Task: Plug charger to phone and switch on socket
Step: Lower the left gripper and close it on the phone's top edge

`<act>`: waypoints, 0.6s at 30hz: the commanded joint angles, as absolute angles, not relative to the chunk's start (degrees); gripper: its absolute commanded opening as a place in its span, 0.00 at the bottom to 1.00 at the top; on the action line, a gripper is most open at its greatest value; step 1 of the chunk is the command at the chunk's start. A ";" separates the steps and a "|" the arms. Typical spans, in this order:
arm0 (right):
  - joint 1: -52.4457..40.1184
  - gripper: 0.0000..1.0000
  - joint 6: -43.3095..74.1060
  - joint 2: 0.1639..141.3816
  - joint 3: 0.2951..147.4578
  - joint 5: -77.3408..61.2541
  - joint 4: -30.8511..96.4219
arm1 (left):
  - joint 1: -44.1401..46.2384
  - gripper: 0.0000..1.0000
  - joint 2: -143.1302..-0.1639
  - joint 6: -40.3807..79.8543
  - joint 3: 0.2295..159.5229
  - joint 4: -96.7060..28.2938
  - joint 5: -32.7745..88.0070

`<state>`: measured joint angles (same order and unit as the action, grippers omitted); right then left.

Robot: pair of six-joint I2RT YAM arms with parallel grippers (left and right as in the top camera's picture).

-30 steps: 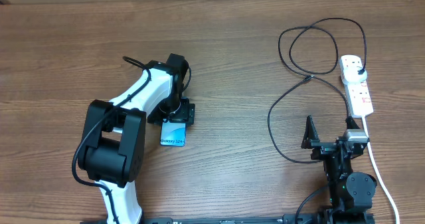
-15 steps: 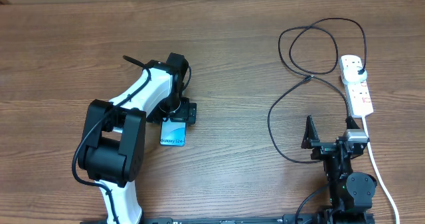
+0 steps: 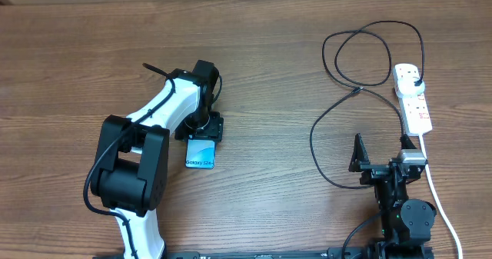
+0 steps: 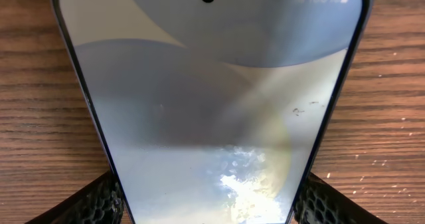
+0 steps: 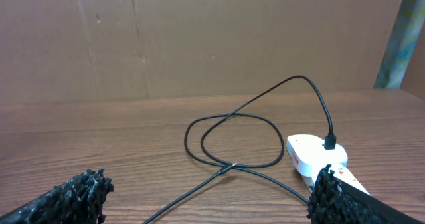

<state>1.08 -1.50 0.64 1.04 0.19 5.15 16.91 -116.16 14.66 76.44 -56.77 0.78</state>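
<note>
The phone [image 3: 201, 156] lies face up on the wooden table, its "Galaxy S24" end toward the front edge. My left gripper [image 3: 206, 128] is down over its far end. In the left wrist view the phone [image 4: 212, 98] fills the frame, and the left gripper's [image 4: 212, 201] two fingers press against its side edges. The charger [image 3: 369, 55] lies in black loops at the right, its connector tip [image 3: 355, 91] loose on the table and its plug [image 3: 415, 81] in the socket [image 3: 415, 105]. My right gripper [image 3: 378, 161] is open and empty, near the front edge.
The socket's thick white cord [image 3: 440, 201] runs toward the front edge past the right arm. In the right wrist view the charger cable [image 5: 226, 141], its tip [image 5: 230, 165] and the socket [image 5: 312, 154] lie ahead of the open right gripper [image 5: 212, 197].
The left gripper's fingers have drawn slightly closer together around the phone. The phone, the cable and the right arm have not moved.
</note>
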 commanded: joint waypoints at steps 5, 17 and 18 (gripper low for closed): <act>0.86 1.00 -1.58 0.30 0.45 -0.12 4.80 | 16.84 0.65 -121.62 14.31 74.00 -55.20 5.76; 0.86 1.00 -1.58 0.30 0.43 -0.14 4.80 | 16.82 0.66 -121.60 14.35 74.08 -55.44 10.17; 0.86 1.00 -1.58 0.30 0.45 -0.14 4.80 | 16.82 0.66 -121.60 14.35 74.08 -55.44 10.17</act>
